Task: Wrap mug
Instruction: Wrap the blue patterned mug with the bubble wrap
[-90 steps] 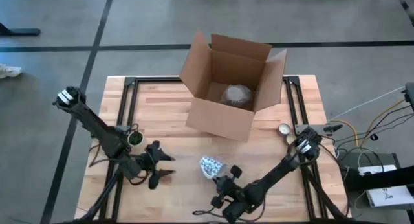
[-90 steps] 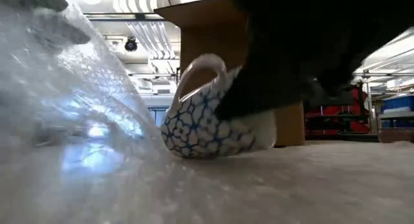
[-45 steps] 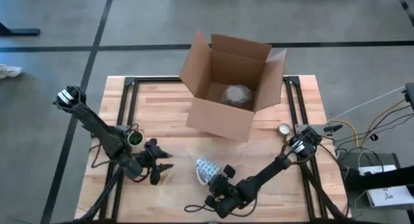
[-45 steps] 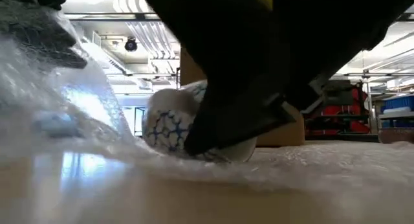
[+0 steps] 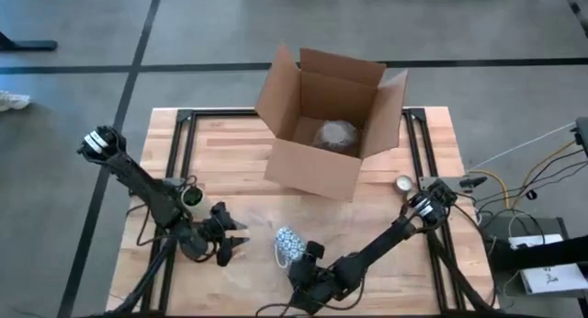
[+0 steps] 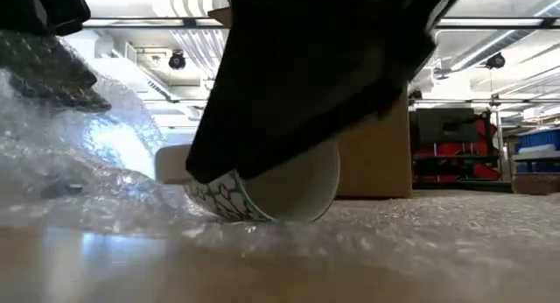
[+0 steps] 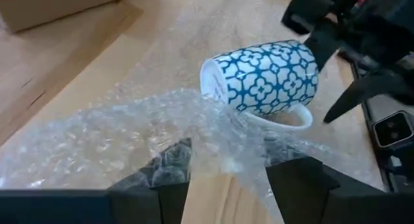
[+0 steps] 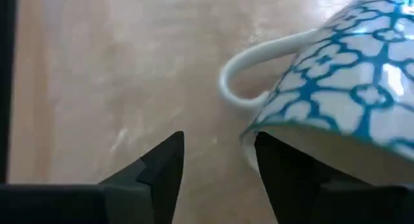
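Mug [image 5: 288, 244], blue-and-white patterned, lies on its side on the wooden table [image 5: 248, 143], on the near side of the open cardboard box [image 5: 326, 125] and well apart from it. It rests on a sheet of clear bubble wrap [image 7: 129, 140] spread over the tabletop. Seen from my left wrist, the mug's closed base faces the raised fold of wrap, and its handle lies low against the sheet.

My left gripper [image 5: 230, 242] sits just beside the mug, on the side away from my right arm. Its fingers [image 7: 162, 169] stand apart at the edge of the bubble wrap, and the plastic bunches up between them and rises toward the mug's base. In the low view the wrap stands in a crumpled heap next to the mug.

My right gripper [image 5: 310, 259] is at the mug's other side, low over the table and very close to it. From my right wrist its two fingers [image 8: 162, 166] stand apart with bare sheet between them; the mug's open rim and handle lie just past the tips, and I cannot tell whether a tip touches the mug.

Inside the cardboard box lies a grey wrapped bundle [image 5: 336, 134]. A small round tin [image 5: 402, 183] sits on the table near the box's right-hand corner.
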Controlling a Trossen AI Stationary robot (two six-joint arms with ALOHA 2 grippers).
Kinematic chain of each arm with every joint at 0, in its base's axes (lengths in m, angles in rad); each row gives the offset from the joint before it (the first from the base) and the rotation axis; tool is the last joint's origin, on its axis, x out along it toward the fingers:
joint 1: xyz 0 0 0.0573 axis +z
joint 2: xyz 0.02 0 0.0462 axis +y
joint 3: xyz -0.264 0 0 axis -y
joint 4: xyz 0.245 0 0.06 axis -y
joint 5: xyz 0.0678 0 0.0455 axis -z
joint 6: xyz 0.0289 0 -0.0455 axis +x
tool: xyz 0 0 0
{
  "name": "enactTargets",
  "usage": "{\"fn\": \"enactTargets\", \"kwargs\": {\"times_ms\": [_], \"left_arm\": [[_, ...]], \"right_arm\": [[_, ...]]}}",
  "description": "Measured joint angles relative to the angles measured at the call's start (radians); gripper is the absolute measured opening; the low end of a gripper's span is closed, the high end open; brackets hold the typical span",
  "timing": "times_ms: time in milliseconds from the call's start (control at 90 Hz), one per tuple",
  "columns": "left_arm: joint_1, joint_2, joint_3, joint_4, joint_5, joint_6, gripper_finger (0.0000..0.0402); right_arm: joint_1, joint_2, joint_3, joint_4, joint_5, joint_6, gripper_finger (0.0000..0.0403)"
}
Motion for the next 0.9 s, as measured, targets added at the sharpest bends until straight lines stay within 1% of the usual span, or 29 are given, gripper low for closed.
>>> {"fn": "enactTargets", "kwargs": {"times_ms": [78, 133, 200, 311, 344, 389, 489, 544, 689, 778, 900], "left_arm": [[0.000, 0.000, 0.000, 0.004, 0.000, 0.000, 0.0152], [0.000, 0.000, 0.000, 0.006, 0.001, 0.000, 0.0132], [0.000, 0.000, 0.000, 0.008, 0.000, 0.000, 0.0098], [0.000, -0.001, 0.003, 0.009, 0.001, 0.001, 0.0028], [0.000, -0.002, 0.006, 0.010, 0.000, 0.006, 0.0014], [0.000, -0.002, 0.011, 0.016, 0.000, 0.008, 0.0009], [0.000, -0.003, 0.022, 0.016, 0.000, 0.034, 0.0016], [0.000, -0.003, 0.031, 0.027, 0.001, 0.054, 0.0015], [0.000, -0.003, 0.062, 0.064, 0.001, 0.144, 0.0002], [0.001, -0.002, 0.073, 0.117, -0.001, 0.218, 0.0004], [0.006, -0.002, 0.073, 0.253, -0.005, 0.314, 0.0001]], "right_arm": [[0.012, 0.000, 0.039, -0.088, -0.010, -0.024, 0.0165], [0.026, 0.000, 0.075, -0.158, -0.010, -0.033, 0.0160], [0.045, 0.000, 0.132, -0.259, -0.009, -0.040, 0.0154], [0.073, -0.002, 0.244, -0.489, 0.006, -0.050, 0.0140], [0.077, -0.002, 0.273, -0.555, 0.013, -0.046, 0.0135], [0.080, -0.004, 0.302, -0.639, 0.031, -0.032, 0.0127], [0.082, -0.004, 0.331, -0.749, 0.097, -0.009, 0.0109], [0.077, -0.004, 0.330, -0.770, 0.125, -0.018, 0.0098], [0.037, -0.002, 0.296, -0.747, 0.183, -0.062, 0.0070], [0.006, 0.003, 0.274, -0.701, 0.170, -0.088, 0.0052], [-0.025, 0.004, 0.237, -0.588, 0.135, -0.145, 0.0029]]}}
